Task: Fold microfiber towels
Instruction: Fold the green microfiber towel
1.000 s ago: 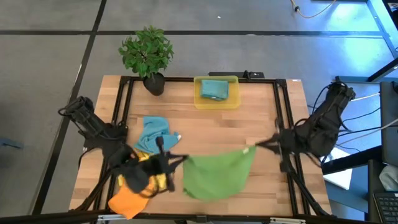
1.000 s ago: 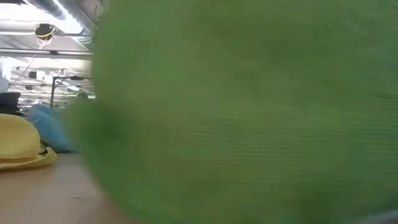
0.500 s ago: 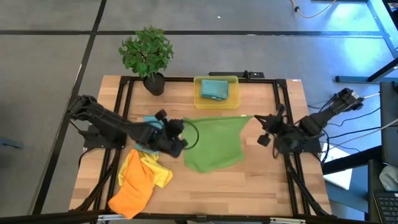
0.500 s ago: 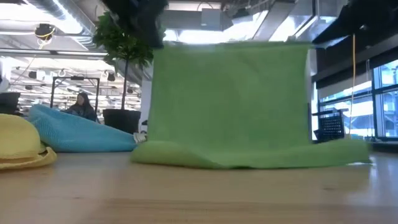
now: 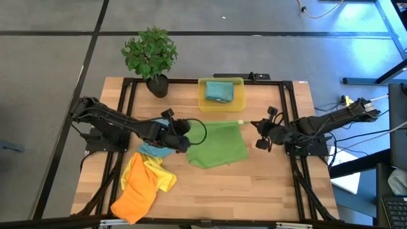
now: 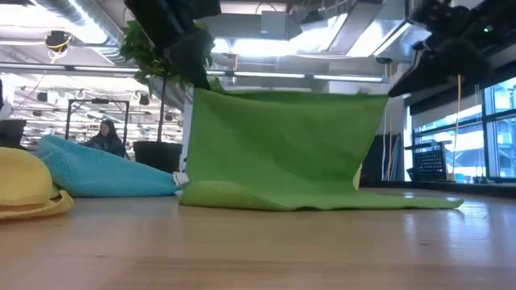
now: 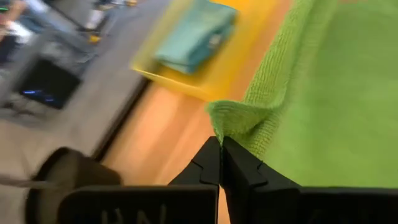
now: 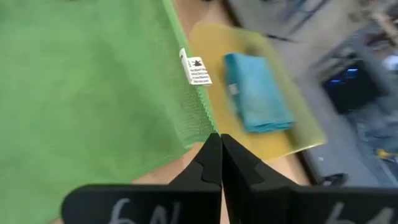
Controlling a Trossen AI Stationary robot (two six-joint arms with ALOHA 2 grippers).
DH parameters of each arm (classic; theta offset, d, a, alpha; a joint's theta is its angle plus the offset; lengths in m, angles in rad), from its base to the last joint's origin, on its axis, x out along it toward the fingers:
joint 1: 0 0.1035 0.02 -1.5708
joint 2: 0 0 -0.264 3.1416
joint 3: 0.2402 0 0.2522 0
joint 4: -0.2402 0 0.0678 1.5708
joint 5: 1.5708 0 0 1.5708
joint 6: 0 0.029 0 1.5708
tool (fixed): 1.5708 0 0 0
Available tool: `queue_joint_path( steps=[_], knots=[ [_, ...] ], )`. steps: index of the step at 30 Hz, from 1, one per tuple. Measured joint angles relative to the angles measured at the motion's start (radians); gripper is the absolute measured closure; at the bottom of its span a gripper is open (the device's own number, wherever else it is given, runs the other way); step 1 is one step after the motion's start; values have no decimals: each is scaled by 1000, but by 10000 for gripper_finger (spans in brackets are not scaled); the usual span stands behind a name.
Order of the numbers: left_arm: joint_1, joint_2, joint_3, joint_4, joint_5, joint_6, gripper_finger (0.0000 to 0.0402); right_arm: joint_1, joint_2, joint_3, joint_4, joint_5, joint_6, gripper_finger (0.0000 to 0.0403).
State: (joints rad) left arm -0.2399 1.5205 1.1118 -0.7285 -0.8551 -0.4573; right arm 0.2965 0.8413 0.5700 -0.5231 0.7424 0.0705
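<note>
A green microfiber towel point(image 5: 219, 146) is held up by its far edge between my two grippers, and its near part point(image 6: 322, 197) lies on the table. My left gripper point(image 5: 193, 129) is shut at the towel's far left corner. My right gripper point(image 5: 250, 125) is shut at its far right corner. A teal towel point(image 5: 152, 151) lies crumpled under my left arm. A yellow towel point(image 5: 156, 178) and an orange towel point(image 5: 133, 200) lie bunched at the near left. Another teal towel point(image 5: 219, 91) lies folded in the yellow bin point(image 5: 236, 102). My left gripper pinches the green towel's far left corner point(image 7: 235, 121) between its two shut fingers, slanting down from the table's left. The corner bunches at the fingertips. My right gripper pinches the far right corner point(image 8: 198, 127), just below the white label point(image 8: 194, 67), slanting down from the table's right. The far edge point(image 6: 290, 93) sags a little between the corners.
A potted plant point(image 5: 151, 56) stands at the far left corner of the table. The yellow bin sits at the far edge, just beyond the held towel. Bare wood point(image 5: 254, 191) lies near and to the right of the green towel.
Both grippers have carried the green towel from the near edge toward the far edge, then sunk. Both have also turned. The towel, which hung at the near edge, now has its lower part on the table and its held edge lower.
</note>
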Motion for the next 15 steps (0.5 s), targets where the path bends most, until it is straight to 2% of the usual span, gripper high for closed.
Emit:
queue_joint_path(
  steps=[7,15],
  knots=[
    [-99,31,0,35,162,66,401,1,0,-34,-11,-205,60,403],
    [-201,134,0,90,178,97,401,2,0,-139,71,-310,77,403]
  ],
)
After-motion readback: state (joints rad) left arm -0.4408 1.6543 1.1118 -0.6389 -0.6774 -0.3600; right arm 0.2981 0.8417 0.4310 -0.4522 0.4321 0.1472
